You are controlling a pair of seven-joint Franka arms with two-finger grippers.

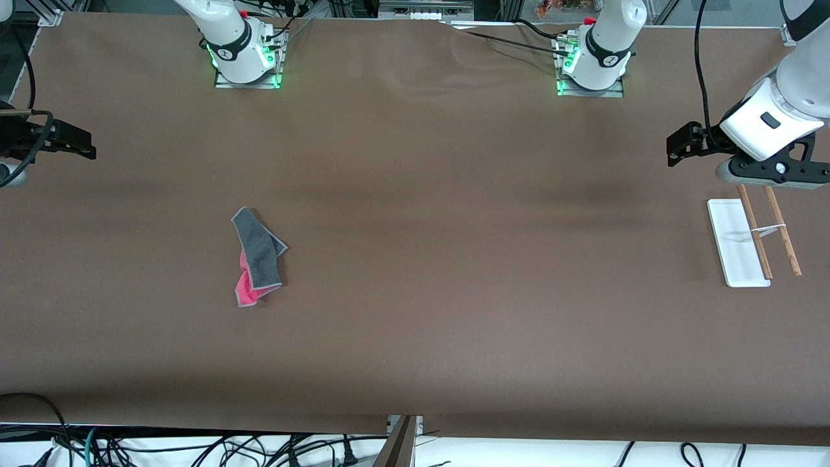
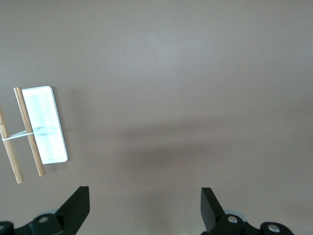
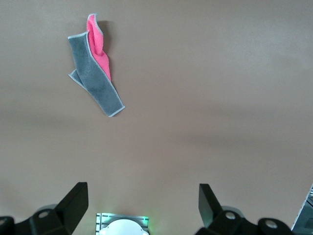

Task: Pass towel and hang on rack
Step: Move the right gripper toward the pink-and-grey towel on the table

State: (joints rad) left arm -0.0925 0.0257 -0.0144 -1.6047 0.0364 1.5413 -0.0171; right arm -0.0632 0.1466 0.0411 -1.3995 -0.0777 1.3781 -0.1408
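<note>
The towel (image 1: 258, 258) lies crumpled on the brown table toward the right arm's end, dark grey side mostly up with a pink fold showing; the right wrist view has the towel (image 3: 95, 78) too. The rack (image 1: 736, 240) stands toward the left arm's end, a white base with two thin wooden rods (image 1: 782, 230) above it; the left wrist view also shows this rack (image 2: 45, 125). My left gripper (image 1: 674, 150) hangs open above the table beside the rack, empty (image 2: 145, 210). My right gripper (image 1: 89, 146) hovers open at the table's edge, well apart from the towel, with nothing in it (image 3: 143, 208).
Both arm bases (image 1: 246, 58) (image 1: 591, 65) with green lights stand along the table edge farthest from the front camera. Cables (image 1: 194, 447) hang below the near edge. The brown table surface (image 1: 454, 259) runs flat between towel and rack.
</note>
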